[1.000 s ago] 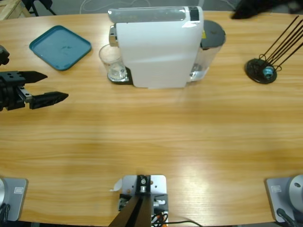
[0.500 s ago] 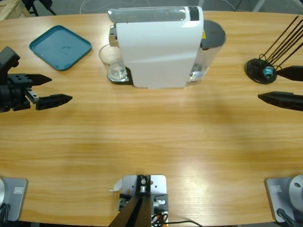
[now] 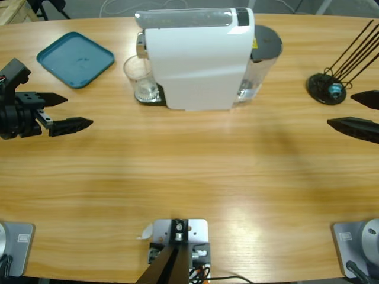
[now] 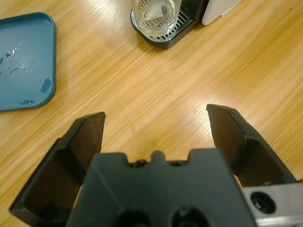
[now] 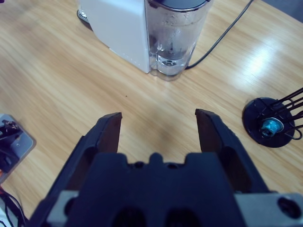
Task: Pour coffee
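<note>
- Long and wooden, the pale-grained table [image 3: 195,171] filled the high view, its middle bare; nothing of the pouring looked begun, since neither arm touched anything.
- White and box-shaped, the coffee machine [image 3: 198,59] stood near the far edge, with a clear water tank [image 5: 176,33] at its back end; the tank showed droplets, but its level could not be told.
- Teal and square with rounded corners, the plastic tray [image 3: 76,58] lay to one side, holding only a few smears of wet.
- Black-jawed, the left gripper [image 3: 62,111] hovered near the tray, jaws spread wide and holding nothing; it pointed toward the machine's spout end, still well apart from it.
- Likewise black, the right gripper [image 3: 358,112] reached in at the opposite edge, jaws wide and empty, near a round black stand of thin wire rods [image 3: 327,89].
- Small and clear, the drinking glass [image 4: 155,16] sat on the machine's dark drip grille under the spout; the coffee [image 4: 155,24], a shallow layer at most, was hard to make out inside it; taking the glass and tipping it out remained to be done, by my judgement.
</note>
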Robot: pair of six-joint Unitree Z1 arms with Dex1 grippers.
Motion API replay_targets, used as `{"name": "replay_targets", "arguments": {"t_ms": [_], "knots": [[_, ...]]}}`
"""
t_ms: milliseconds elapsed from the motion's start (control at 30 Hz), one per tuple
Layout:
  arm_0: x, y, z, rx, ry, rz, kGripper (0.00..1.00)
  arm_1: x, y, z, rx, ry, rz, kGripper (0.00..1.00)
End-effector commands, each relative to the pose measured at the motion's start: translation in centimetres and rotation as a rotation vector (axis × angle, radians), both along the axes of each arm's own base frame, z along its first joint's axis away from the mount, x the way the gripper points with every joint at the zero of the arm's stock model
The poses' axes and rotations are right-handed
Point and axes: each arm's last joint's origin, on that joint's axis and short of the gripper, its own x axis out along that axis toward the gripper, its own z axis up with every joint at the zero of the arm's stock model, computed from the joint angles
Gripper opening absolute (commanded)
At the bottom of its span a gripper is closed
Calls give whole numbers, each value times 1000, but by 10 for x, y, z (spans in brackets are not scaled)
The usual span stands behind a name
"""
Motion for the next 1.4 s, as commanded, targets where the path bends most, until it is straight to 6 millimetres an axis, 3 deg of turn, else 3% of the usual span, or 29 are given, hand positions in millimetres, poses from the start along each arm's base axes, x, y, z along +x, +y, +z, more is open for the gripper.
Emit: {"name": "replay_targets", "arguments": {"t_ms": [33,767,833,933,1000,1400], "knots": [[-2,4,-11,28,26,3,936,7,1,-16,-26,50,-36,665],[-1,2,-13,34,34,4,956,3,-2,-17,-10,40,-72,669],[-1,2,-13,34,34,5,977,3,-2,-18,-11,38,-81,769],[-1,2,-13,31,37,8,1000,3,-3,-18,-12,37,-93,837],[-1,2,-13,30,38,11,1000,3,-3,-20,-10,34,-92,992],[0,2,-14,30,40,13,1000,1,-3,-21,3,29,-93,1000]]}}
